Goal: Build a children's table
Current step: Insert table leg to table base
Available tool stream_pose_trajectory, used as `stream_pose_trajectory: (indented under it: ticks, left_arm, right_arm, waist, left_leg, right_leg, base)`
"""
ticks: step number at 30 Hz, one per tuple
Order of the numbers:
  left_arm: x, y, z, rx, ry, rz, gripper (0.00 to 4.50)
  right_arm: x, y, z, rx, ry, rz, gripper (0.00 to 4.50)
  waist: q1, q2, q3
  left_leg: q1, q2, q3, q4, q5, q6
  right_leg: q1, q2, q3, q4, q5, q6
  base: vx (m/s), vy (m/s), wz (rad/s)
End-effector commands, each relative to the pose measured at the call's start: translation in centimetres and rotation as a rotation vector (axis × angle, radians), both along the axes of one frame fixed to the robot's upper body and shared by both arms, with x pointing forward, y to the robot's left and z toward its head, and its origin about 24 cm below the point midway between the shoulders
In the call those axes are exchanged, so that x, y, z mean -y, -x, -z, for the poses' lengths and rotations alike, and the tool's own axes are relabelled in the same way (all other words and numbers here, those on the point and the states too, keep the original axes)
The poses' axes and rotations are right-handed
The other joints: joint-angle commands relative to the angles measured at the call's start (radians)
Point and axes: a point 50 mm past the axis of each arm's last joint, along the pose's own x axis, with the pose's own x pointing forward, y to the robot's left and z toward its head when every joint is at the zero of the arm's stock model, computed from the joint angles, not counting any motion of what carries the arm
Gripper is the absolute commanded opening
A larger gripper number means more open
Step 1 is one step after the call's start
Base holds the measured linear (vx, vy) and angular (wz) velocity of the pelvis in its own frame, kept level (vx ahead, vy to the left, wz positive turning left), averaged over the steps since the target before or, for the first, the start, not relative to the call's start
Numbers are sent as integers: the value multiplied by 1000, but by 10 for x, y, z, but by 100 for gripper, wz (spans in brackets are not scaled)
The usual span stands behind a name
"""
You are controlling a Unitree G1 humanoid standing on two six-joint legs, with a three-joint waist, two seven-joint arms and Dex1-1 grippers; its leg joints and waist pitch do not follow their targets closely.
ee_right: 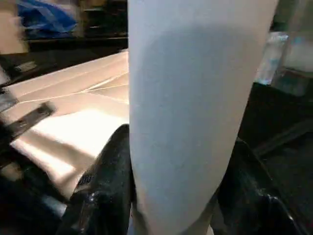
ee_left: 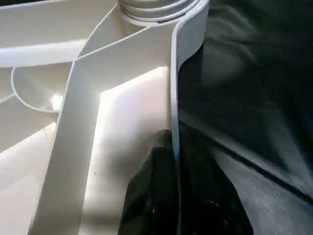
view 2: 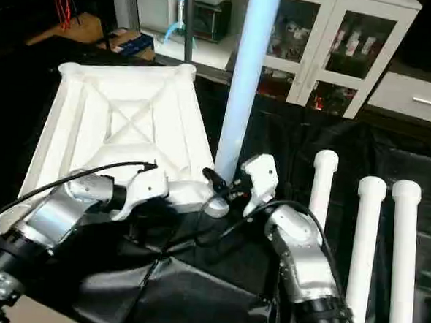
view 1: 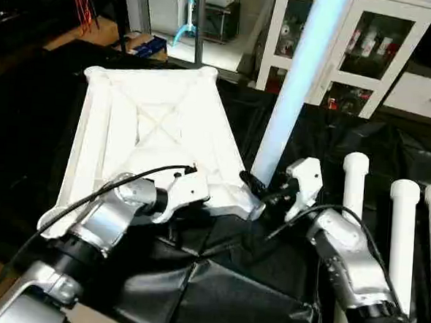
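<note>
Left gripper point(ee_left: 173, 196): clamped on the near edge wall of the tabletop point(view 1: 156, 121), one black finger on each side of the wall.
Right gripper point(view 1: 261, 190): clenched around the lower end of one leg point(view 1: 297, 79), a finger on each side.
Held leg: stands nearly upright, base at the tabletop's near right corner socket.
Tabletop: underside up on black cloth point(view 1: 215, 293), X-ribs showing.
Spare legs point(view 2: 364, 236): three, lying side by side to the right.
Cabinet point(view 2: 340, 45): white, glass doors, beyond.

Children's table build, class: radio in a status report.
Left hand shut on white plastic tabletop rim. Right hand shut on upright white tube leg at corner socket. Nothing in the way.
</note>
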Motion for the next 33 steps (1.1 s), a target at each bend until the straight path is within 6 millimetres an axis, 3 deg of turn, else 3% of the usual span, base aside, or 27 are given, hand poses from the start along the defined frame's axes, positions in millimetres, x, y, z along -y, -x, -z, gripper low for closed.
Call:
stream_pose_trajectory:
  ticks: [1, 3, 6, 10, 12, 14, 19, 25, 33]
  left_arm:
    - [5, -9, -17, 75, 101, -65, 0]
    - [9, -11, -19, 85, 103, -83, 0]
    - [16, -12, -24, 84, 120, -114, 0]
    - [27, -23, -34, 150, 131, -291, 0]
    - [29, -25, -35, 163, 138, -335, 0]
    - [31, -33, -38, 220, 131, -461, 0]
    - [29, -39, -41, 266, 120, -524, 0]
    - [27, -38, -42, 265, 125, -510, 0]
    - [27, -41, -42, 263, 124, -513, 0]
  right_arm:
    - [22, 4, 42, -178, 107, 181, 183]
    - [20, 0, 46, -203, 86, 235, 183]
    - [16, -6, 52, -247, 83, 307, 183]
    - [10, -20, 59, -283, 145, 492, 183]
    - [10, -21, 60, -287, 159, 533, 183]
    - [8, -23, 62, -269, 209, 653, 183]
    - [6, -26, 61, -285, 126, 767, 183]
    - [-5, -36, 47, -242, -15, 691, 183]
    - [-12, -43, 33, -154, -30, 621, 183]
  waist:
    - [3, -11, -37]
    - [1, -10, -38]
    - [-2, -10, -41]
    - [-7, -16, -45]
    - [-5, -16, -46]
    - [0, -23, -49]
    - [6, -28, -50]
    - [5, -27, -49]
    - [3, -26, -50]
  left_leg:
    - [-1, 63, -39, -91, -263, 16]
    - [0, 63, -40, -92, -260, 12]
    - [-5, 63, -39, -91, -224, 18]
    - [-2, 62, -34, -87, -195, 16]
    - [-2, 59, -32, -84, -178, 22]
    - [-2, 58, -28, -82, -126, 36]
    - [-2, 58, -26, -83, -101, 66]
    - [1, 61, -27, -84, -128, 59]
    - [1, 60, -26, -81, -116, 64]
  right_leg:
    - [26, -89, 55, -99, -444, -166]
    - [27, -89, 55, -99, -442, -167]
    - [31, -88, 54, -90, -367, -189]
    - [34, -87, 53, -83, -305, -212]
    - [36, -86, 53, -83, -282, -210]
    - [38, -84, 51, -76, -200, -218]
    - [40, -85, 50, -70, -137, -221]
    - [41, -85, 49, -68, -128, -228]
    - [44, -84, 49, -66, -108, -244]
  base:
    - [0, 0, 0]
    - [0, 0, 0]
    - [0, 0, 0]
    - [0, 0, 0]
    - [0, 0, 0]
    - [0, 0, 0]
    - [0, 0, 0]
    - [0, 0, 0]
    - [0, 0, 0]
